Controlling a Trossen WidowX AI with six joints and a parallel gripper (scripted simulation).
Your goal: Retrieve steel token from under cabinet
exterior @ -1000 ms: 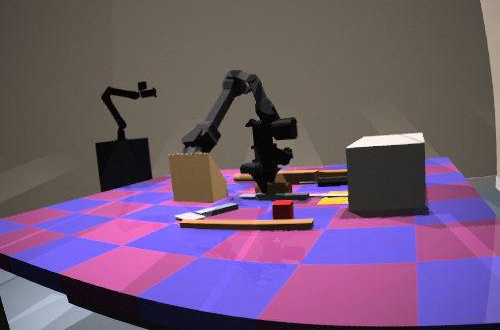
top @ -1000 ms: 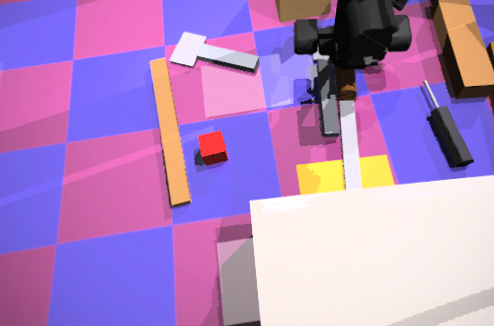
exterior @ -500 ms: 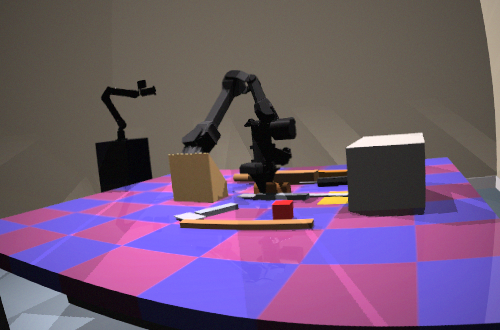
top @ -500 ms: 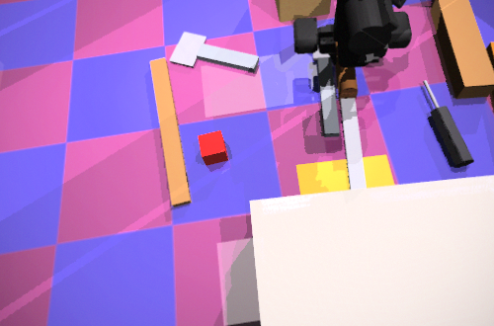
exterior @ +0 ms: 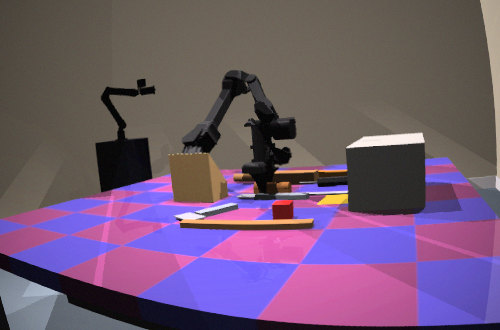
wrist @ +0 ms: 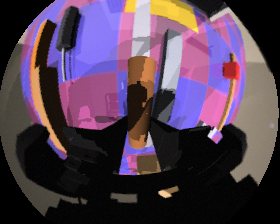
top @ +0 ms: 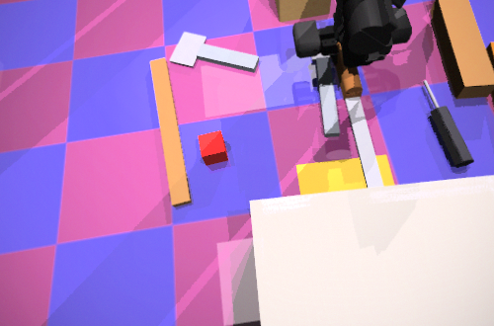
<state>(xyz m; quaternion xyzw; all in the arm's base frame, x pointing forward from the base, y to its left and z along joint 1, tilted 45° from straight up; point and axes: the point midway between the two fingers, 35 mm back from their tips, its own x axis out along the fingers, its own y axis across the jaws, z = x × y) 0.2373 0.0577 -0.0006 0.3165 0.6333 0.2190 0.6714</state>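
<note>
My gripper (top: 342, 60) (exterior: 264, 187) (wrist: 138, 118) points down, low over the table, shut on the brown round handle (top: 352, 86) (wrist: 142, 70) of a long tool. Its thin pale blade (top: 363, 140) (exterior: 327, 193) (wrist: 141, 32) runs over the yellow marked area (top: 331, 176) (exterior: 334, 200) (wrist: 176, 14) towards the cabinet (top: 375, 252) (exterior: 385, 180). The blade's far end is hidden by the cabinet, so I cannot tell how far under it reaches. The steel token is not visible in any view, nor are the vent slots.
A grey bar with a dark end (top: 329, 114) (wrist: 171, 55) lies close beside the handle. A screwdriver (top: 452, 138) (wrist: 68, 30) and orange block (top: 466, 44) lie on one side; a pale T-shaped tool (top: 227, 56), red cube (top: 212, 145) (exterior: 283, 209) and orange strip (top: 170, 133) lie on the other.
</note>
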